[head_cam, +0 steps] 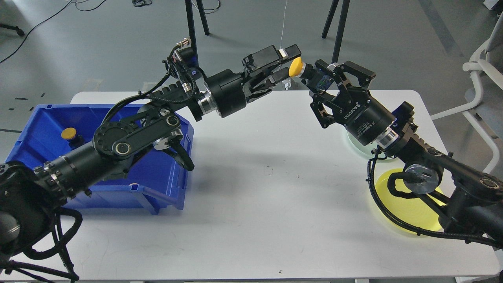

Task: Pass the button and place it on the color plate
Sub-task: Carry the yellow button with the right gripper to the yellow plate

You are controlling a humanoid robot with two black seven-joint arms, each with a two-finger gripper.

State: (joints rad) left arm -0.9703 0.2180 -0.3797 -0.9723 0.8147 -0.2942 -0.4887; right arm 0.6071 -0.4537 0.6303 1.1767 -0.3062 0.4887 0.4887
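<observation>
A button with a yellow cap [295,67] and a black body is held in the air above the table's far edge. My right gripper [313,74] is shut on its black body, with the cap pointing left. My left gripper [286,63] is open right beside the cap, with one finger above it and one below. The fingers do not grip it. A yellow plate [408,214] lies at the right front under my right arm. A pale green plate [355,143] lies behind it, mostly hidden by the right wrist.
A blue bin [165,196] stands at the left of the white table [267,204], with another yellow-capped button [68,133] inside. My left arm crosses over the bin. Tripod legs [340,27] stand behind the table and a white chair [481,78] at the right.
</observation>
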